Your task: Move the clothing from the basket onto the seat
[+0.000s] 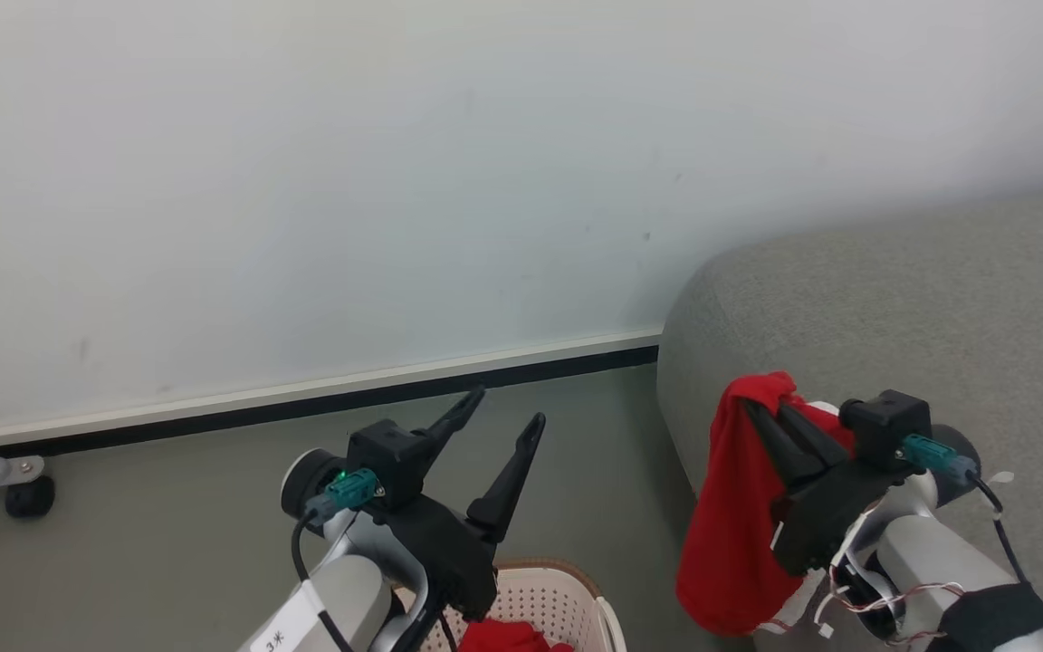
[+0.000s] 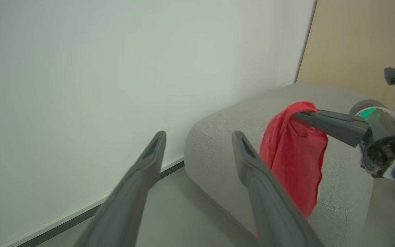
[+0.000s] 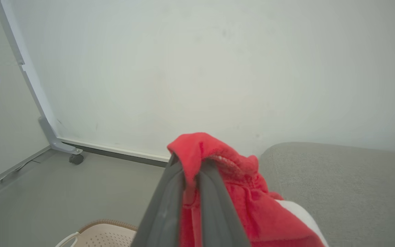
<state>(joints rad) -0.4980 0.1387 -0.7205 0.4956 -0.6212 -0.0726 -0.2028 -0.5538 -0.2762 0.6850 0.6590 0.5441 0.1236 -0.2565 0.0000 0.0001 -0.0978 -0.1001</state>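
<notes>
1. At the lower right of the head view, the right fingers (image 1: 798,439) are pressed together on the top fold of a red garment (image 1: 730,525). They lift it by that fold.
2. From the right wrist view, the same fingers (image 3: 163,206) meet with red cloth pinched between them, and the garment (image 3: 252,212) bunches over their tips. A white panel of it shows low on the right.
3. The garment hangs down in a loose fold just beside the rounded corner of the grey seat (image 1: 893,308). I cannot tell whether it touches the upholstery.
4. From the left wrist view, the garment (image 2: 293,157) dangles from the right fingers (image 2: 334,123) in front of the seat (image 2: 225,144).
5. The left fingers (image 1: 512,471) are spread wide apart and hold nothing, with their tips pointing up toward the wall.
6. In their own wrist view, the left fingers (image 2: 252,171) frame wall, floor and the seat's corner between them.
7. The basket (image 1: 558,598) sits on the floor at the bottom edge of the head view, below the left fingers and left of the seat.
8. A second red piece (image 1: 503,637) lies inside the basket.
9. The basket's rim (image 3: 105,235) also shows at the bottom of the right wrist view, well apart from the seat (image 3: 338,178).
10. A small caster wheel (image 1: 30,496) stands by the baseboard on the far left.
</notes>
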